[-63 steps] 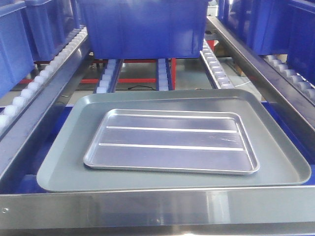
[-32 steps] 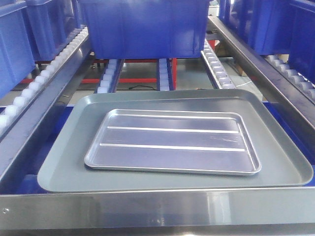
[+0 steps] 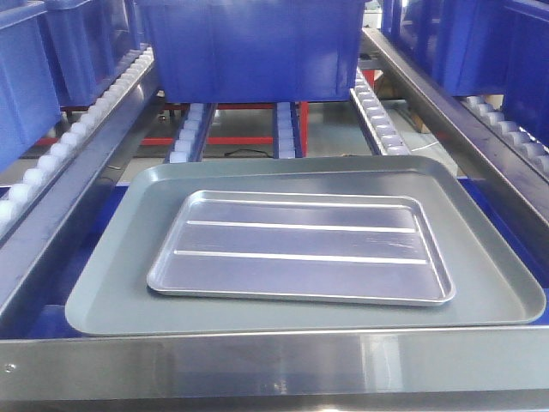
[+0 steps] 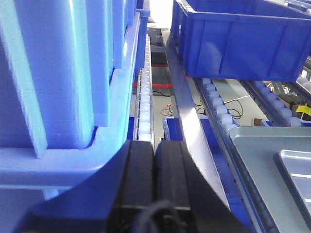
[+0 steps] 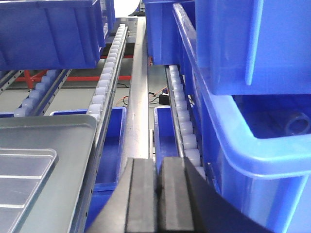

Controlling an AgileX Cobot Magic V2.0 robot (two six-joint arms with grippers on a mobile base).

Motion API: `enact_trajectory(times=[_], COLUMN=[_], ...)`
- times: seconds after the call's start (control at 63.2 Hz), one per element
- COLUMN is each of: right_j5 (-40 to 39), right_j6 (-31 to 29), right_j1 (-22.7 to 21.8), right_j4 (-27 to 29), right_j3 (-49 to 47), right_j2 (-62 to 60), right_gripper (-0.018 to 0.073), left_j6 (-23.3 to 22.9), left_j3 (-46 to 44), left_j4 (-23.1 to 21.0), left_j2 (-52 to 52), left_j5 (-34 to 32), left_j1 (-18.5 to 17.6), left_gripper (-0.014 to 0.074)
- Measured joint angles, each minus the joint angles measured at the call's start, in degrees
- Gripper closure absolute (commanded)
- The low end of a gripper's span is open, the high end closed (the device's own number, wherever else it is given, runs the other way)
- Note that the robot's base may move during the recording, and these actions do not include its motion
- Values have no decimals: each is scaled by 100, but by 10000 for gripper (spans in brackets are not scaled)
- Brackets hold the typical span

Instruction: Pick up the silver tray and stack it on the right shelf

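Observation:
The silver tray (image 3: 300, 249) is shiny with two raised ribs. It lies flat inside a larger dull grey tray (image 3: 111, 283), on the shelf straight ahead, a roller level with a broad brushed-steel front bar (image 3: 274, 365). Neither gripper shows in the front view. My left gripper (image 4: 154, 145) is shut and empty. It is left of the trays, over a side rail, with the silver tray's corner (image 4: 296, 170) at its far right. My right gripper (image 5: 159, 162) is shut and empty, right of the trays, with the silver tray (image 5: 19, 179) at its lower left.
A large blue bin (image 3: 249, 47) stands on the rollers behind the trays. More blue bins fill the neighbouring bays, one close on the left (image 4: 58, 82) and one close on the right (image 5: 252, 73). Side rails of white rollers (image 3: 51, 154) flank the trays.
The trays sit very slightly further right in the front view than a second ago. Nothing else differs.

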Motion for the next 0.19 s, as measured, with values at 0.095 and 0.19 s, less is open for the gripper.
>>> enact_trajectory(times=[0.095,0.19], right_j5=[0,0], right_j6=[0,0], right_j1=[0,0], right_j4=[0,0], right_j3=[0,0], right_j2=[0,0], right_gripper=[508,508], left_j6=[0,0], left_j3=[0,0], left_j4=[0,0], left_j2=[0,0], left_j5=[0,0], left_j1=[0,0], left_gripper=[687,687])
